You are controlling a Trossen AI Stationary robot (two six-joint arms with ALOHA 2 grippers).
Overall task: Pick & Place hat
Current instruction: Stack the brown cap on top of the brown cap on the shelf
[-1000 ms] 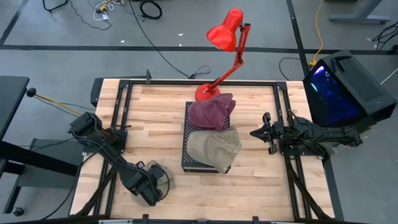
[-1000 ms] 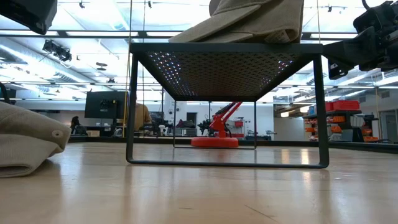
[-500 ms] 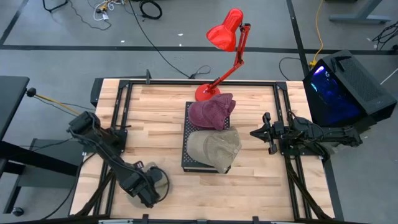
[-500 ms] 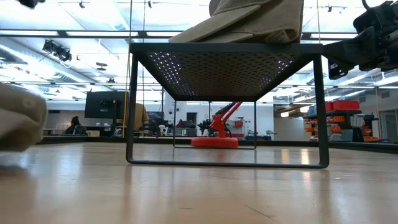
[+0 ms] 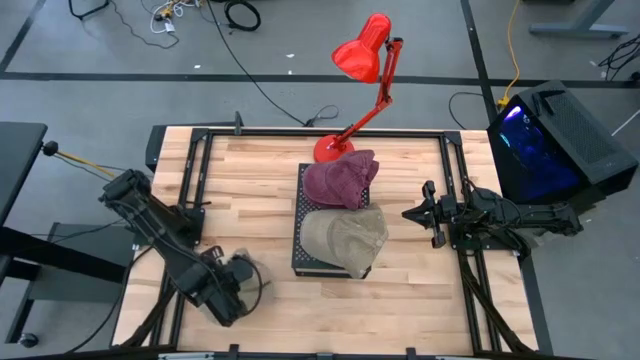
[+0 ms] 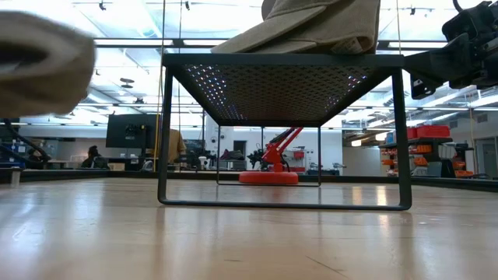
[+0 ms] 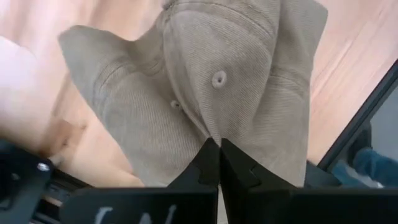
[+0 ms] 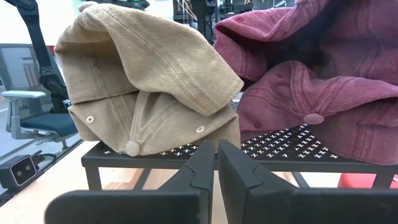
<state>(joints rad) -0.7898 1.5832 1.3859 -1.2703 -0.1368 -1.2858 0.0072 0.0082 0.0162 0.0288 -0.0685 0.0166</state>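
A beige hat (image 7: 205,93) is pinched in the left gripper (image 5: 232,290), whose fingers (image 7: 208,163) are seen in the left wrist view closed tight on a fold of the fabric, with nothing but cloth between them. In the high view this gripper is found toward 7 o'clock on the table (image 5: 260,185), and in the low view the held hat is seen lifted clear of the wood. A black mesh stand (image 5: 298,235) is set at the table's centre; a khaki cap (image 5: 345,240) is laid on its 6 o'clock half and a maroon cap (image 5: 340,180) on its 12 o'clock half, the two touching. The right gripper (image 5: 425,213) is held at 3 o'clock, just beside the stand, its fingers (image 8: 202,165) nearly together and nothing gripped. A red desk lamp (image 5: 362,60) is placed at 12 o'clock.
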